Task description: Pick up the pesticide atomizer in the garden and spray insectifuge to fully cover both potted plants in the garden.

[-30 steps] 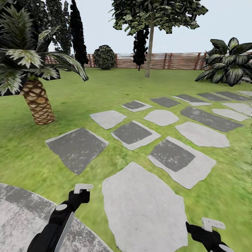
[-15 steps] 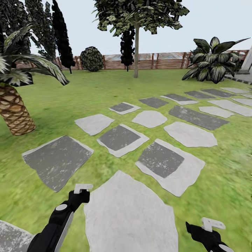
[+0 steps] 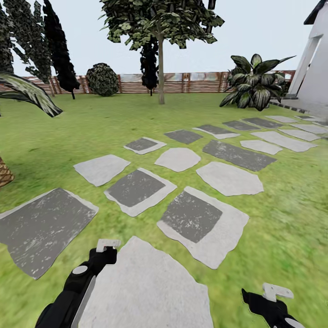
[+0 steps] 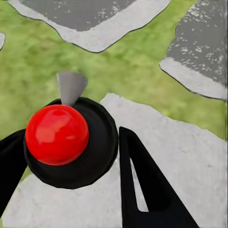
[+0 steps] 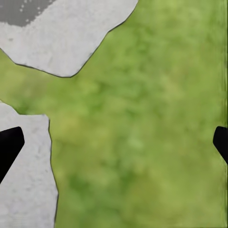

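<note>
While the robot is in transit across the garden lawn, the pesticide atomizer is in the left gripper, but the two potted plants are not in sight, so their place cannot be told from here. Head view: grey stepping stones run from near centre toward far right; brown slatted fence along the far edge, a tree before it, a broad-leaved dark plant far right, a white building corner beyond. Left end effector low at near left, right end effector at near right; how far open either one is cannot be read from above. Left wrist view adds what the head view lacks: dark fingers spread, a red ball on a black round body between them, the pesticide atomizer, gripped, stone and grass below. Right wrist view: fingertips at opposite edges, wide apart, empty, over grass. Judgement on handling: atomizer likely light, rigid plastic, smooth, prone to tipping; best taken around the body below the nozzle head, leaving the trigger free.
</note>
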`<state>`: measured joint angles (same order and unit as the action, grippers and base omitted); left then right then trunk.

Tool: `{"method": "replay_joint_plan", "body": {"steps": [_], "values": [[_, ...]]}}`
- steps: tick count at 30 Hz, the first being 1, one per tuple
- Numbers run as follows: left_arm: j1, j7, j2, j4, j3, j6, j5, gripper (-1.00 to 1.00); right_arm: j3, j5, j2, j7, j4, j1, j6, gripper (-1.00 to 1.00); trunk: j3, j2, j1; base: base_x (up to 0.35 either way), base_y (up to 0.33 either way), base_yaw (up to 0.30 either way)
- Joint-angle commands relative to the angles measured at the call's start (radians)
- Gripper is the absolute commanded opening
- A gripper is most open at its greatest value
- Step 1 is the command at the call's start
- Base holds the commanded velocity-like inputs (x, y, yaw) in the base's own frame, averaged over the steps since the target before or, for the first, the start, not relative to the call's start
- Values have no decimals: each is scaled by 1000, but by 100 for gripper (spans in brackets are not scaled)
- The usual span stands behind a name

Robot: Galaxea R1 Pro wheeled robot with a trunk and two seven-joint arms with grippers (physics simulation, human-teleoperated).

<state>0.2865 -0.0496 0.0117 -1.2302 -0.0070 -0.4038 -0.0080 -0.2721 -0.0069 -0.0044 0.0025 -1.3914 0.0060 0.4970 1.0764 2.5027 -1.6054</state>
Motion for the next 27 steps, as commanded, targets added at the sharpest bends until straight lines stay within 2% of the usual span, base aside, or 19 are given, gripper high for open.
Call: {"method": "replay_joint_plan", "body": {"steps": [1,27], "values": [[0,-3,1,-2,-1,-6,-1,-100,0,-1,0,0,-1,0,5,100,0,0,0,269,-211,-179],[0,-3,1,-2,-1,-6,-1,-100,0,-1,0,0,-2,0,5,100,-32,0,0,269,-211,-179]]}}
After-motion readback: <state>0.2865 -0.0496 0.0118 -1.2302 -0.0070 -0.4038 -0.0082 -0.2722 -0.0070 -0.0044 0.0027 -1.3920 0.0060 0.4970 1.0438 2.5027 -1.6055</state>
